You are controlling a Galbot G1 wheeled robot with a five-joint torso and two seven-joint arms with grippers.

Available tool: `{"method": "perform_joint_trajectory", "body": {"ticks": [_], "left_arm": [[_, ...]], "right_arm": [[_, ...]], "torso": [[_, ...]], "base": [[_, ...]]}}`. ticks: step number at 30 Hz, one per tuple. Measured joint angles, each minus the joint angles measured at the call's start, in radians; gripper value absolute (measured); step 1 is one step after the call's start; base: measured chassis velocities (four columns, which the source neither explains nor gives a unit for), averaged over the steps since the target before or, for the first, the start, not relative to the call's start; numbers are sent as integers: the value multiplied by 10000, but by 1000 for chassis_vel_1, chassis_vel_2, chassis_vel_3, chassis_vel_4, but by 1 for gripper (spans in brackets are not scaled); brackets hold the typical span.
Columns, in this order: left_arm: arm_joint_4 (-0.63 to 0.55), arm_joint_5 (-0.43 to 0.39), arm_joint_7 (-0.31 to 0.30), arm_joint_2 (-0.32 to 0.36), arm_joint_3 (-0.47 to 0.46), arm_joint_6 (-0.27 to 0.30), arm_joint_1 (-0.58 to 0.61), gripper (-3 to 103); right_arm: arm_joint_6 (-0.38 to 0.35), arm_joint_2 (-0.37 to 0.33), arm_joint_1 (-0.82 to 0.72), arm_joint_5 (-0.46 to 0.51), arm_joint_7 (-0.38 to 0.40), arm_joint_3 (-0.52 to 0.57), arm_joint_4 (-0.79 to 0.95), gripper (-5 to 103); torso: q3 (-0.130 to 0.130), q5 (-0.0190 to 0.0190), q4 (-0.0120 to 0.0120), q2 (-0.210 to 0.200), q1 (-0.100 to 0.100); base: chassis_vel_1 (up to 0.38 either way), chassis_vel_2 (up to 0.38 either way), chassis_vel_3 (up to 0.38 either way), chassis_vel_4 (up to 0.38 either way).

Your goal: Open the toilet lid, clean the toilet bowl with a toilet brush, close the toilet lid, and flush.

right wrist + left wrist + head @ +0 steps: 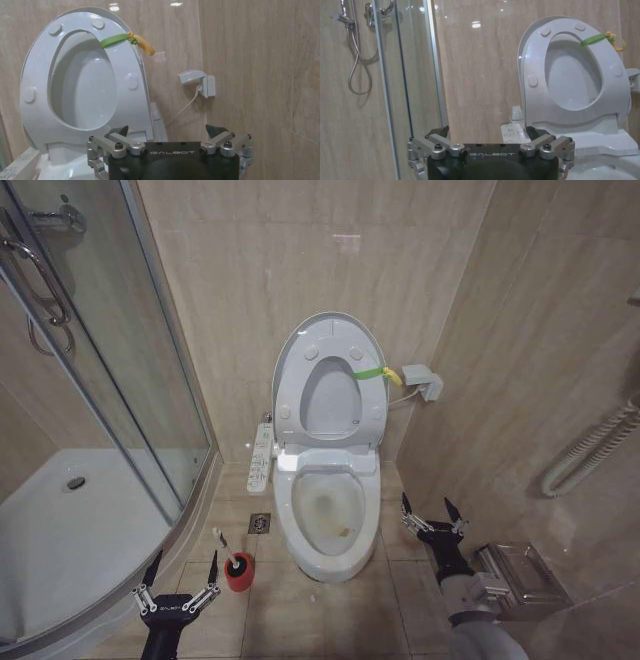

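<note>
The toilet lid [330, 395] stands upright against the wall with the ring seat [288, 385] raised in front of it; a green-yellow strap [375, 372] hangs at its edge. Below, the toilet bowl [288, 520] lies uncovered, its button panel [261, 455] along one side. The toilet brush [225, 545] stands in a small red cup [239, 572] on the floor left of the bowl. My left gripper [184, 560] is open just left of the cup, holding nothing. My right gripper [426, 502] is open beside the bowl's right side. The lid [570, 71] [95, 90] faces both wrist cameras.
A curved glass shower enclosure [120, 380] with a raised tray fills the left. A floor drain [260, 522] sits between the cup and the bowl. A wall box [425, 380] with a cable is right of the lid. A metal paper holder [515, 575] and a hose [590, 450] are on the right wall.
</note>
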Motion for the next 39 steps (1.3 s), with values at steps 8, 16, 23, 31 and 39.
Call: {"method": "perform_joint_trajectory", "body": {"ticks": [8, 16, 23, 31, 39], "left_arm": [[0, 0, 0, 0, 0, 0, 0, 100], [0, 0, 0, 0, 0, 0, 0, 100], [0, 0, 0, 0, 0, 0, 0, 100], [0, 0, 0, 0, 0, 0, 0, 100], [0, 0, 0, 0, 0, 0, 0, 100]], "right_arm": [[0, 0, 0, 0, 0, 0, 0, 100], [0, 0, 0, 1, 0, 0, -1, 100], [0, 0, 0, 0, 0, 0, 0, 100], [0, 0, 0, 1, 0, 0, 0, 100], [0, 0, 0, 0, 0, 0, 0, 100]], "torso": [[0, 0, 0, 0, 0], [0, 0, 0, 0, 0], [0, 0, 0, 0, 0], [0, 0, 0, 0, 0], [0, 0, 0, 0, 0]], "base": [[0, 0, 0, 0], [0, 0, 0, 0], [0, 0, 0, 0], [0, 0, 0, 0], [0, 0, 0, 0]]}}
